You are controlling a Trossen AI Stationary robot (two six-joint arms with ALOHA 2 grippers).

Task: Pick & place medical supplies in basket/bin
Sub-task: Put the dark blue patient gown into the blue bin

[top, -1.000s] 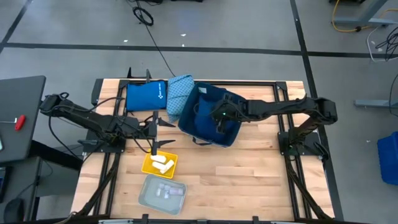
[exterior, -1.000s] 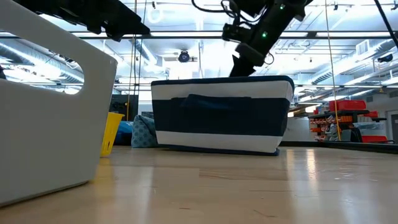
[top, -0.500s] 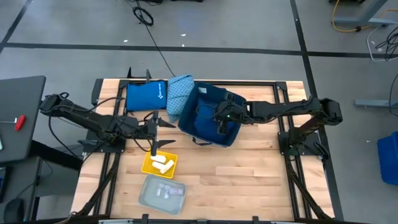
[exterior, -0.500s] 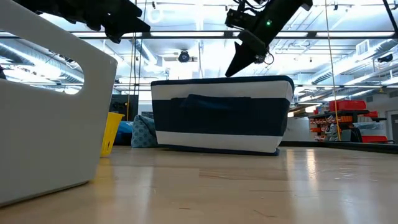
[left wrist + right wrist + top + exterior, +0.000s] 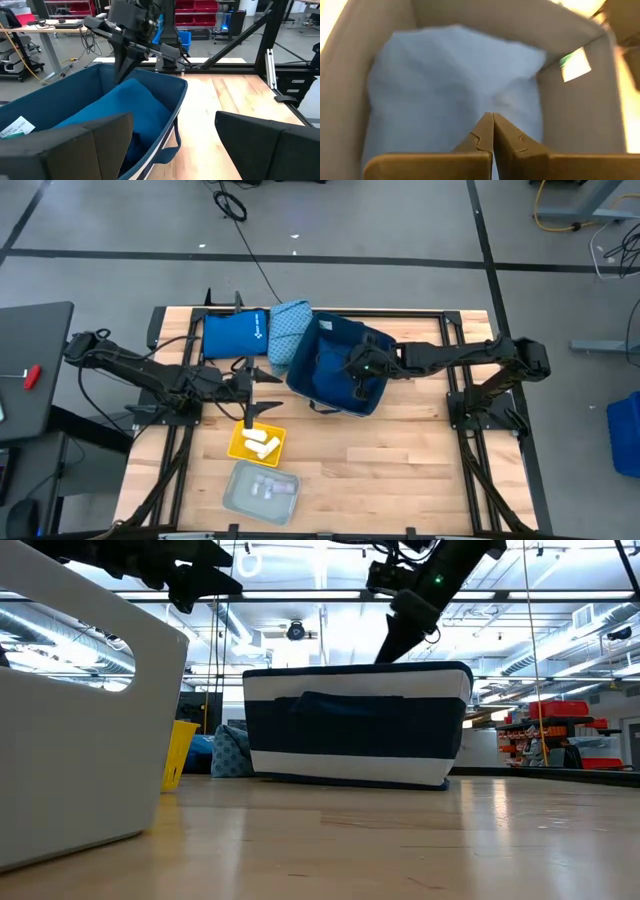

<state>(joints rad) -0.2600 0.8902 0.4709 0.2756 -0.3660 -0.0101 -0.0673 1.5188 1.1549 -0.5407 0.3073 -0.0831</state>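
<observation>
A dark blue cloth [image 5: 445, 85] lies inside the navy basket [image 5: 372, 402] at the table's far middle. My right gripper [image 5: 492, 125] hangs over it, shut with nothing between its fingers, its tips about level with the basket's rim [image 5: 360, 670]. My left gripper [image 5: 268, 393] hovers open left of the basket, above the yellow tray [image 5: 240, 448] that holds white tubes [image 5: 262, 442]. A grey bin [image 5: 240, 498] near the front edge holds small vials [image 5: 268, 488]. A folded teal patterned cloth [image 5: 290, 330] leans on the basket's left wall. My right gripper points down into the basket with its shut fingertips [image 5: 120, 75] close over the dark blue cloth [image 5: 135, 97]. I cannot tell whether they touch it.
A blue pouch [image 5: 235, 335] lies at the far left beside the teal cloth. In the low view the bin's white wall [image 5: 80, 710] fills the near left. Bare wood [image 5: 400, 470] spreads over the table's near right.
My right gripper has shut over the basket with nothing between its fingers, and has risen a little. The blue cloth stays in the basket.
</observation>
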